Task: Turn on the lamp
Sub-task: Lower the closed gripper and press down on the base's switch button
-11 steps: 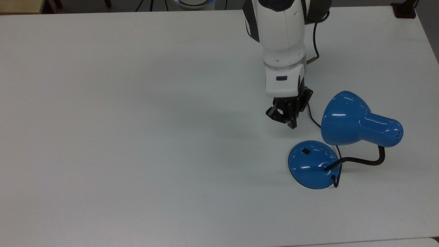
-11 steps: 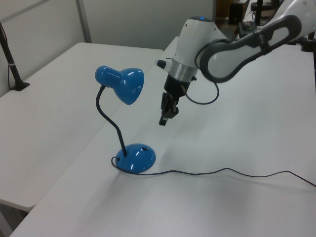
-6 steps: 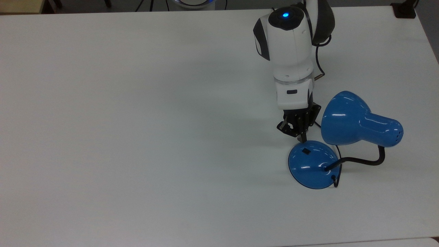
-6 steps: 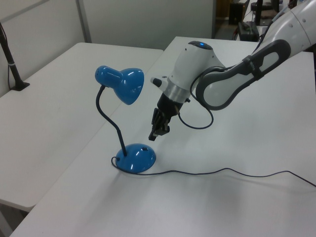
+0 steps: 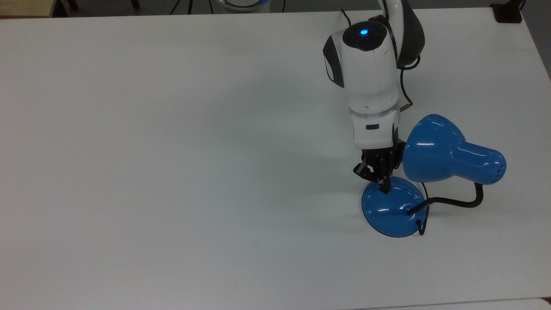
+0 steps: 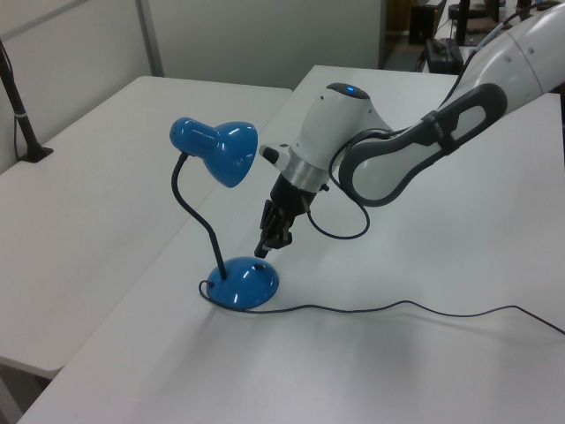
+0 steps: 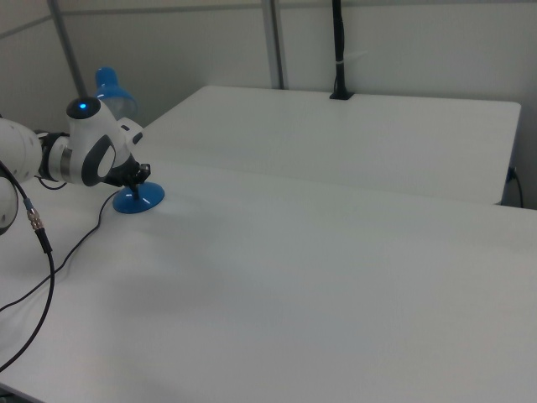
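— One lamp (image 5: 434, 172): location?
— Upright on white table (image 5: 172, 172), toward the top view's right; shade (image 6: 231, 152) hanging above round base (image 6: 244, 283).
— Gripper (image 5: 384, 186) position?
— Tips down just above base top, at the switch spot.
— Finger state?
— Drawn close together, gripping nothing.

Legible text, labels, brands, numbers, signs: I find none. I read nothing on the lamp (image 5: 434, 172) beside the gripper (image 5: 384, 186), nothing on the arm (image 5: 370, 73) above it, nothing on the table (image 5: 172, 172) below.
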You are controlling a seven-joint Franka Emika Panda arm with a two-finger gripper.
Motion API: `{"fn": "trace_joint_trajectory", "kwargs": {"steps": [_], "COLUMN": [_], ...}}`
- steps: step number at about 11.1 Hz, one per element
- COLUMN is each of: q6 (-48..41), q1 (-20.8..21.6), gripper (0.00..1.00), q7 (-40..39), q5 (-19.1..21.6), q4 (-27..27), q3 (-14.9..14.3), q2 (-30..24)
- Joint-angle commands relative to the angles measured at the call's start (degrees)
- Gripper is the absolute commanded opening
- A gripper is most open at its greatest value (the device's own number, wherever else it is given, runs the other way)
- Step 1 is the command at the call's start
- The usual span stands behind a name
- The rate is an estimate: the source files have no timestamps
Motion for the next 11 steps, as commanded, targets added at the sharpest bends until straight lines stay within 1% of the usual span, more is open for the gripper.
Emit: {"fn": "trace_joint_trajectory", "kwargs": {"steps": [1, 2, 5, 7, 10, 11], "q6": [1.04, 1.05, 1.05, 4.02, 4.21, 4.21], "q1": [1.38, 1.39, 1.74, 1.74, 2.09, 2.26], "gripper": [0.02, 0.02, 0.02, 0.02, 0.02, 0.02], "q7": [0.15, 0.15, 0.15, 0.06, 0.24, 0.24], "q5": [0.66, 0.66, 0.66, 0.66, 0.92, 1.27], "q4": [3.75, 4.45, 4.90, 4.90, 4.73, 4.46], "q3": [-0.42, -0.42, -0.42, -0.42, -0.42, -0.42], "q2": [3.12, 3.99, 4.18, 5.32, 5.15, 4.19]}}
